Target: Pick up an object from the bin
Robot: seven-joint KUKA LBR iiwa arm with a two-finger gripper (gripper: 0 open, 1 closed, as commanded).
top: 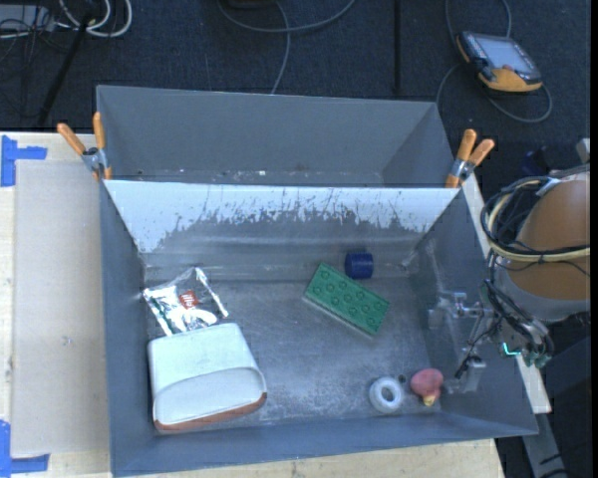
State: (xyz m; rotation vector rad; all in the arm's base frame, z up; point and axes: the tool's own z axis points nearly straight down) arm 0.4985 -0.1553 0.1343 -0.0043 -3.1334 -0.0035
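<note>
1. Pink lump [426, 380], small and rounded with a yellow bit at its lower edge, lay on the floor of the bin [269, 137] toward 5 o'clock, close to the right wall.
2. The claw [463, 352] hung low against that right wall, just at the lump's 2 o'clock, beside it rather than over it. It carried nothing that I could make out, and I could not tell whether it stood open or shut.
3. A white ring [386, 394] lay flat just at the lump's 8 o'clock, near it but not touching.
4. A green studded brick [346, 300] lay askew near the middle of the floor, at the claw's 10 o'clock. A blue cap [358, 263] sat just at the brick's 12 o'clock by the back wall. Both were well apart from the claw.
5. A white pad [204, 374] filled the 8 o'clock corner, with a crumpled packet [183, 305] at its 12 o'clock edge.
6. By my reading the step in hand was the approach, with no grasp made yet. The lump looked the likeliest pick only because it was nearest.
7. The next move would call for a shift toward 8 o'clock to centre over the lump. The claw would need to be open wide enough to straddle it and then descend to the floor. The wall and the ring leave little room, and a rounded lump may roll when nudged.
</note>
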